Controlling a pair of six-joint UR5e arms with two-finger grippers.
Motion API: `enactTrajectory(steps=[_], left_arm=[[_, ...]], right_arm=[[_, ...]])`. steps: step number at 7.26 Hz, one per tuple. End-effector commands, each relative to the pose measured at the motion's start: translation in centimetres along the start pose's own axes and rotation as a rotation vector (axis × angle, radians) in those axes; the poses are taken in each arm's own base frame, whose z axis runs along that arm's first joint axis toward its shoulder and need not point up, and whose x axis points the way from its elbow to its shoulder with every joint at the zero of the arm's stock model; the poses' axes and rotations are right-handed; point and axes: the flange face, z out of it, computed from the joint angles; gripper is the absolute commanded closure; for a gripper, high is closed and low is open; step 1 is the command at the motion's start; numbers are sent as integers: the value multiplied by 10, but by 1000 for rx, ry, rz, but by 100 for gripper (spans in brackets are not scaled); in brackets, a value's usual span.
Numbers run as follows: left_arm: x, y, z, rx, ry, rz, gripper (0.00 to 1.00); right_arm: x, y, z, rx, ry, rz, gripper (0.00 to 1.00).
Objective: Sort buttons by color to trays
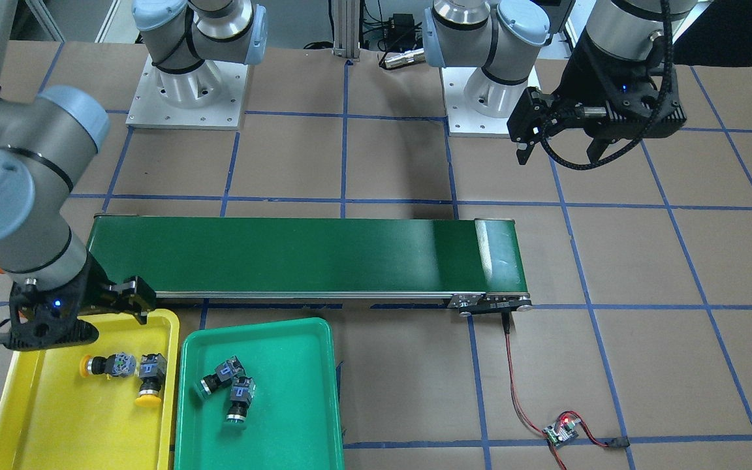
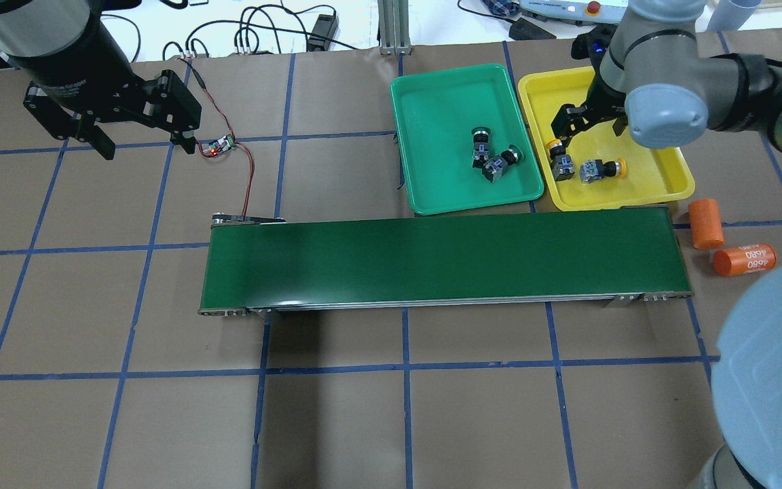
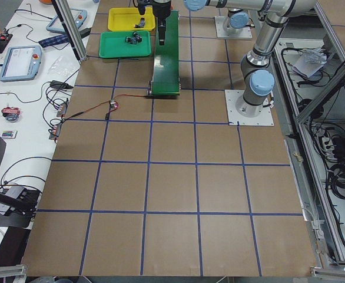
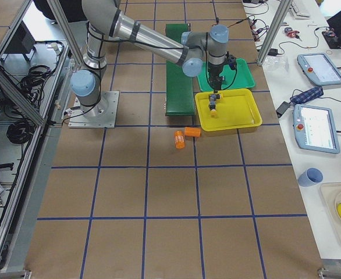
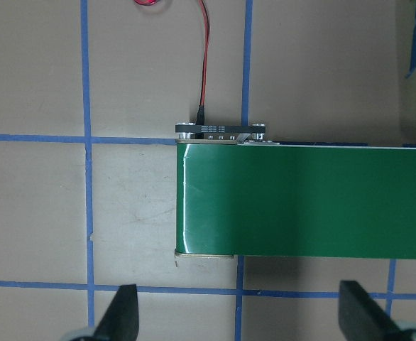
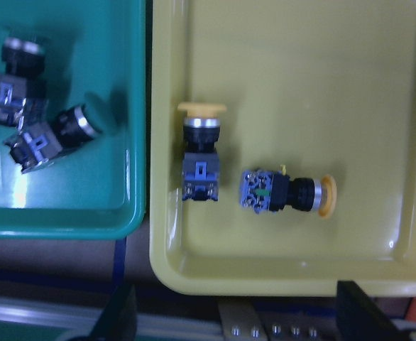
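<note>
Yellow buttons (image 6: 201,156) lie in yellow tray (image 6: 300,71), green buttons (image 6: 59,135) in green tray (image 6: 66,192). Right gripper (image 6: 233,320) hangs wide, empty, over yellow tray; left gripper (image 2: 143,142) wide, empty.

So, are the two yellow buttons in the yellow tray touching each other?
Apart. The right wrist view shows a strip of bare yellow tray between one yellow button and the other yellow button.

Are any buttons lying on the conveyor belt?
No, the conveyor belt is bare; both green buttons lie in the green tray and both yellow buttons in the yellow tray.
</note>
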Motion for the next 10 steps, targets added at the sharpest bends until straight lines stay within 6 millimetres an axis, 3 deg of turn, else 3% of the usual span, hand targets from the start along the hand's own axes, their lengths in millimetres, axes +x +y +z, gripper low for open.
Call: enactTrajectory(steps=[1, 2, 5, 7, 8, 10], left_arm=[[0, -1, 0, -1, 0, -1, 0], [0, -1, 0, 1, 0, -1, 0], [0, 0, 5, -10, 0, 0, 0], [0, 0, -3, 2, 1, 2, 0], [0, 2, 7, -23, -3, 2, 0], [0, 5, 3, -68, -5, -4, 0]], right_arm=[[-21, 76, -98, -84, -17, 31, 0], [-28, 104, -131, -81, -23, 33, 0], [-41, 130, -154, -96, -31, 22, 0], [-74, 140, -135, -132, -39, 27, 0], [-86, 143, -133, -131, -42, 17, 0], [-83, 143, -141, -108, -67, 30, 0]])
